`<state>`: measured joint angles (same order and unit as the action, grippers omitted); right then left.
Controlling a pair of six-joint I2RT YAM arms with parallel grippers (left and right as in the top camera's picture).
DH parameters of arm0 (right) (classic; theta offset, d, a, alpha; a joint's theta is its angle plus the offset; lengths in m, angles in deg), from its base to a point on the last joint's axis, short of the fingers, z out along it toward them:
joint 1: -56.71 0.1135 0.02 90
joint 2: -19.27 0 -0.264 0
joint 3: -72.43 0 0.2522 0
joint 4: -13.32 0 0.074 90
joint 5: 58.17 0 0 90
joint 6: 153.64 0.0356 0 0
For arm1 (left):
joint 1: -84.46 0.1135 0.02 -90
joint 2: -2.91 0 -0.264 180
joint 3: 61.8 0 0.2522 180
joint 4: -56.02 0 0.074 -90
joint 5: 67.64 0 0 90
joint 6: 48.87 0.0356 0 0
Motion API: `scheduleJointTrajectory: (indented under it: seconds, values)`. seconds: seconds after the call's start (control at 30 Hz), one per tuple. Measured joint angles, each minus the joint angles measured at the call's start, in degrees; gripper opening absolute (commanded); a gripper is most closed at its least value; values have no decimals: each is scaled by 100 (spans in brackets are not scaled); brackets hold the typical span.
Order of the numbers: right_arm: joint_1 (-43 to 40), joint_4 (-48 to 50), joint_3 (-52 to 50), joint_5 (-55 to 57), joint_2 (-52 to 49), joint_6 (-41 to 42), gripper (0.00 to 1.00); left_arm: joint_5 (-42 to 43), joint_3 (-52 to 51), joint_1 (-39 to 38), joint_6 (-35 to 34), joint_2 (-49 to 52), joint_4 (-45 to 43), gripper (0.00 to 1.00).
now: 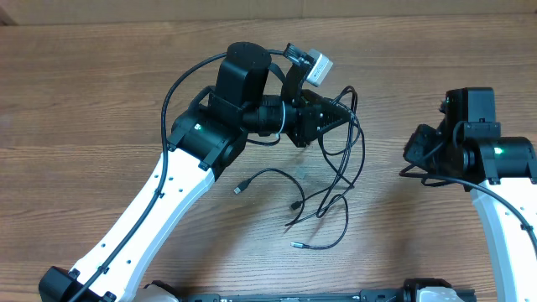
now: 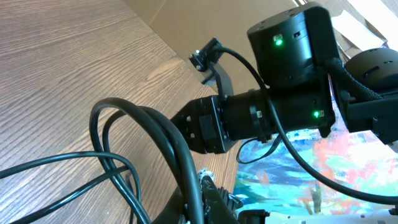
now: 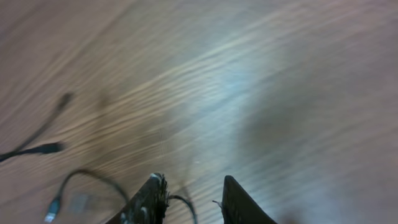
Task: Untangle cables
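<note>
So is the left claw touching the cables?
Touching. In the left wrist view the cables run straight into the shut left gripper, pinched there.

Right end effector (image 3: 191,186) cut off at bottom edge, cables (image 3: 34,150) blurred in right wrist view

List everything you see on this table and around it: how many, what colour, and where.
cables: several, exact count unclear; thin black; one tangle running from the left fingers to the table's middle.
plugs: at least three; dark, some silver-tipped; on the table at loose cable ends.
table: one; brown wood grain; under everything.
left arm: one; white and black; reaching from the near edge to the middle.
right arm: one; white and black; at the right side.
left fingers: black; shut on the cables.
right fingers: black; standing apart, well above the table.
</note>
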<state>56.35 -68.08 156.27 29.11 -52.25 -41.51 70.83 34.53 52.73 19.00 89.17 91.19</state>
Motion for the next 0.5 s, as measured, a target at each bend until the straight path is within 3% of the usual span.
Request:
scheduleJointTrajectory:
  seconds: [0.17,0.23,0.5]
  values:
    - [2,518,0,-1263,37,-769,69,-4,0,0,2,0,81,4]
    - [2,693,0,-1729,105,-1113,74,-4,0,0,2,0,96,4]
    - [2,927,0,-2728,247,-1784,77,-4,0,0,2,0,127,4]
